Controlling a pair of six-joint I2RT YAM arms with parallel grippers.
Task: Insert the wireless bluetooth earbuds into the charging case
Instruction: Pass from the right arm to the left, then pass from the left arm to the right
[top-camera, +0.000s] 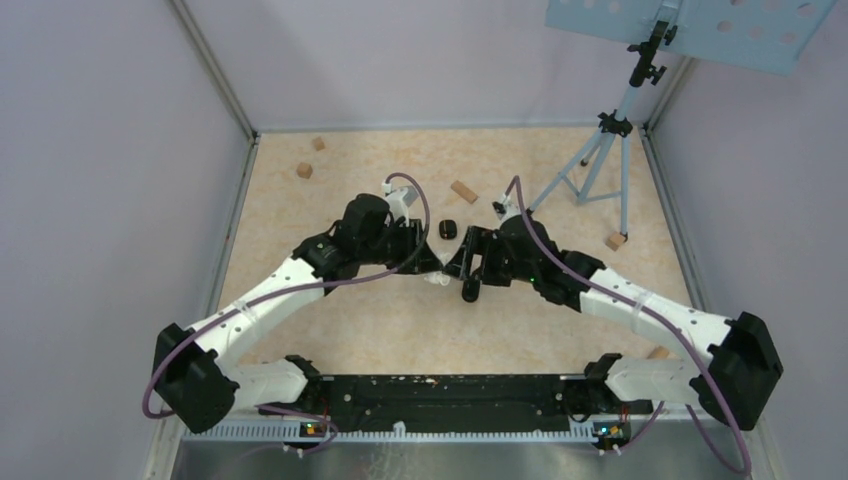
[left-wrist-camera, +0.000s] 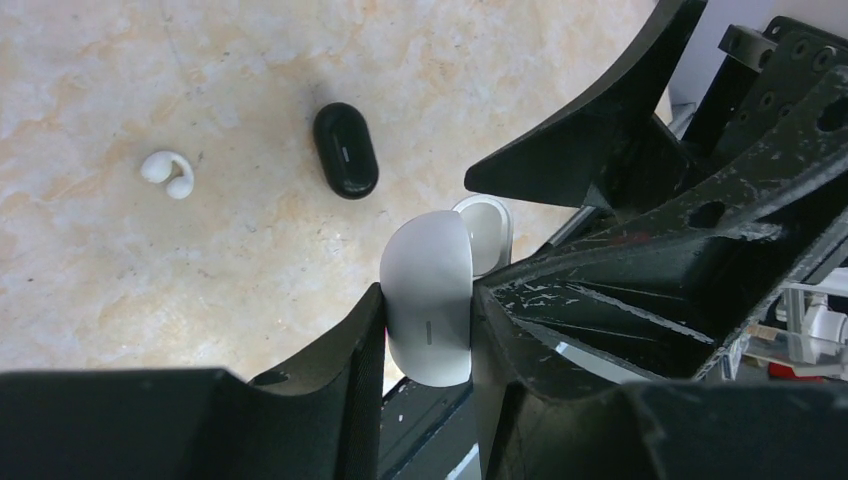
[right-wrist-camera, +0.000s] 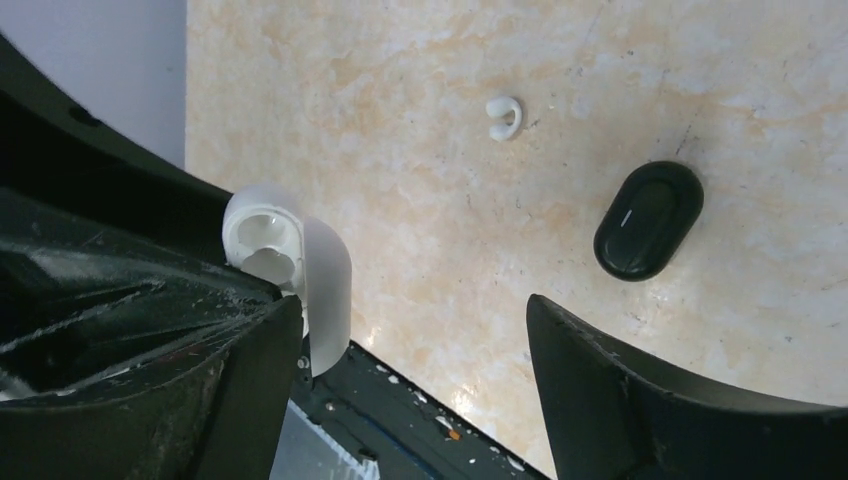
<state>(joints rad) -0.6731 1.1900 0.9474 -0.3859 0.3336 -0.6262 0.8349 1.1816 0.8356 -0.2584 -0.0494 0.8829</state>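
- At the middle of the tabletop (left-wrist-camera: 120, 300), the white charging case (left-wrist-camera: 425, 265) is clamped, lid open, in the left claw (left-wrist-camera: 428, 325).
- A white earbud (right-wrist-camera: 505, 117) is seen ahead of the spread, empty right claw (right-wrist-camera: 412, 308).

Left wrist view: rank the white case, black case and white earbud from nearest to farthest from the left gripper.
1. white case: clamped between the fingers of the left gripper.
2. black case: lying up-left of it.
3. white earbud: farther left.

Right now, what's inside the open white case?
The white case, held in the left pincer, shows only a white hollow; the pincer covers the rest, so a bud inside cannot be ruled out. A white earbud lies outside.
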